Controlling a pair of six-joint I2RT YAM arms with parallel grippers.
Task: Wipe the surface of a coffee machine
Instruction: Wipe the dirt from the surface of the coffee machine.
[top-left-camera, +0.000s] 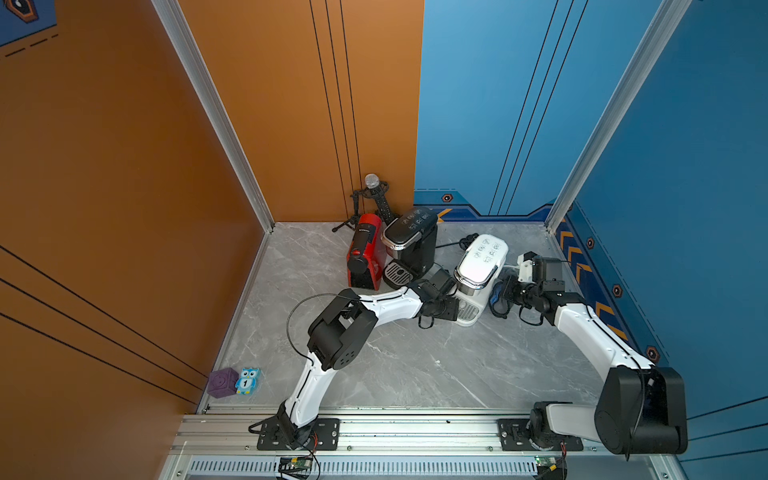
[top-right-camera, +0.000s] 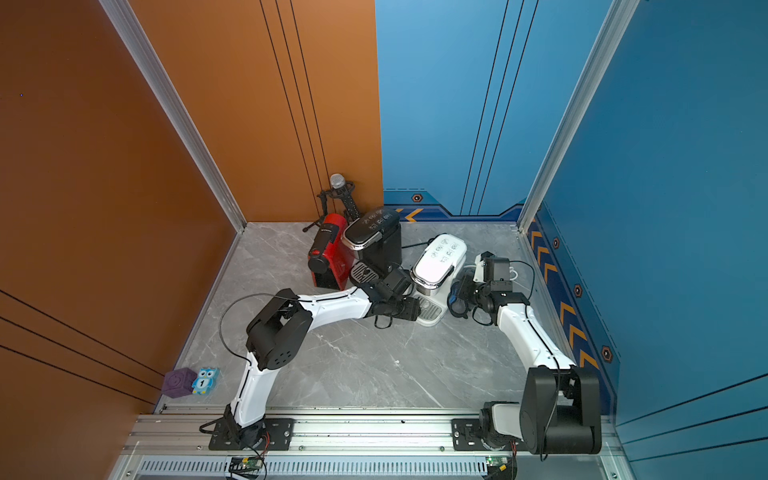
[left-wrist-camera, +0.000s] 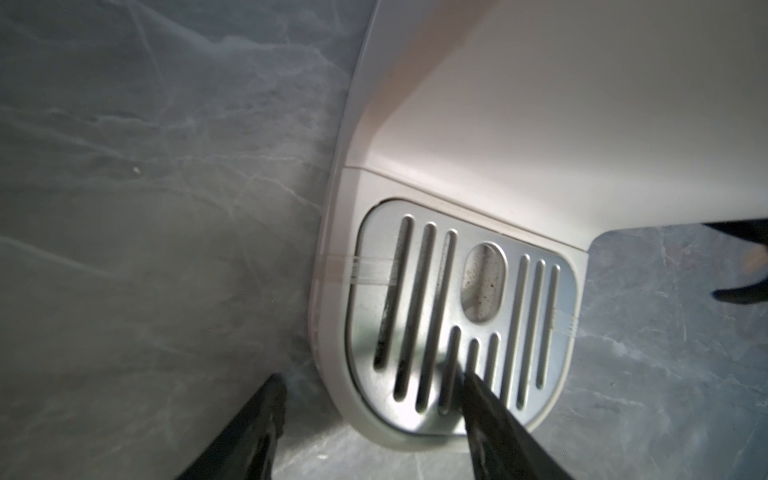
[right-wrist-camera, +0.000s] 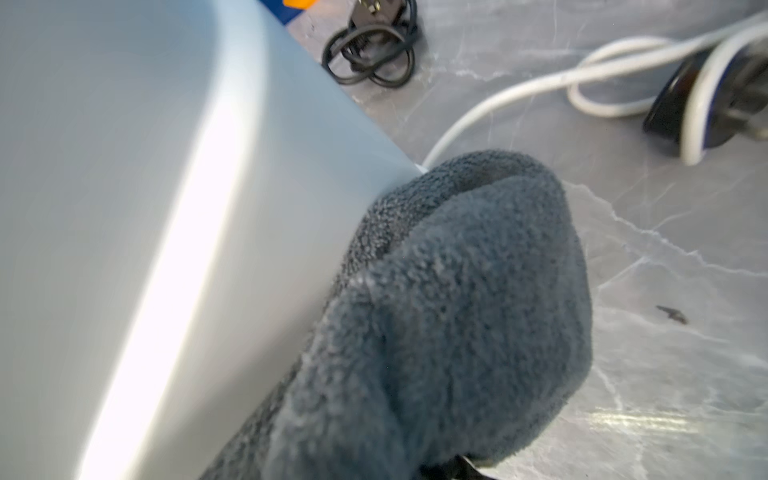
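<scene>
A white coffee machine (top-left-camera: 482, 266) (top-right-camera: 436, 262) stands right of the table's middle. My left gripper (top-left-camera: 453, 307) (left-wrist-camera: 372, 378) is open at its front base. One finger rests over the slotted metal drip tray (left-wrist-camera: 457, 311), the other stands off the base over the table, and the rim lies between them untouched on that side. My right gripper (top-left-camera: 505, 295) is shut on a blue-grey cloth (right-wrist-camera: 457, 311) (top-right-camera: 457, 295), which hides its fingers. The cloth presses against the machine's smooth white side (right-wrist-camera: 145, 208).
A black coffee machine (top-left-camera: 411, 245) and a red one (top-left-camera: 365, 253) stand close behind the left arm, with a microphone on a tripod (top-left-camera: 372, 195) by the back wall. A coiled black cable (right-wrist-camera: 374, 50) and a white cord (right-wrist-camera: 540, 87) lie behind the white machine. A purple cube (top-left-camera: 222, 382) and an owl toy (top-left-camera: 247, 380) sit front left.
</scene>
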